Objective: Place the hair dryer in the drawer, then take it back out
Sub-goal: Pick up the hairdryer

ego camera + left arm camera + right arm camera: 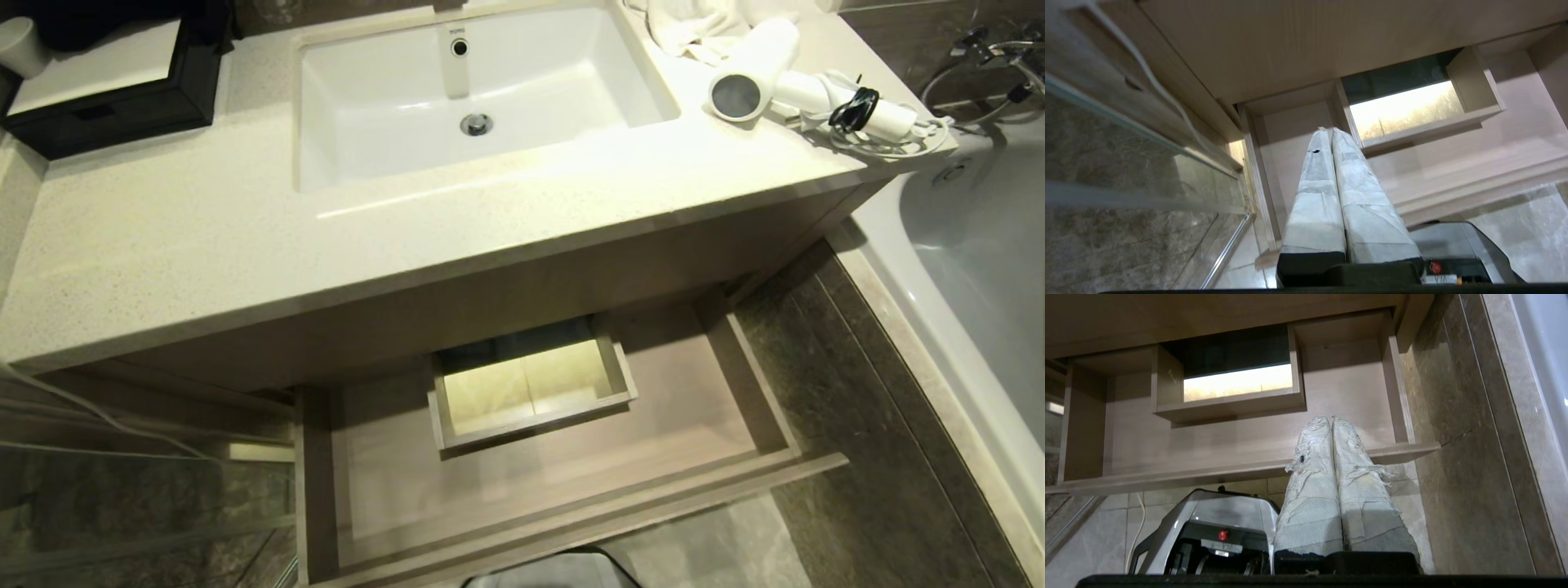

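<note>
One hair dryer (763, 69), one open drawer (563, 482), one sink (482, 90), one towel (694, 24) — and two grippers — left (1330, 130), right (1329, 418).

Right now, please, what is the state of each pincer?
Left pincer: closed, holding nothing.
Right pincer: closed, holding nothing.

Each end effector, left (1331, 130) and right (1330, 418), has 2 long tapered fingers wrapped in wrinkled white tape, frayed on the right, on black mounts.

Overhead light blows out sink (392, 98) + countertop (163, 245); drawer (571, 482) in shadow, cut-out glows, wide-angle bend at edges.
</note>
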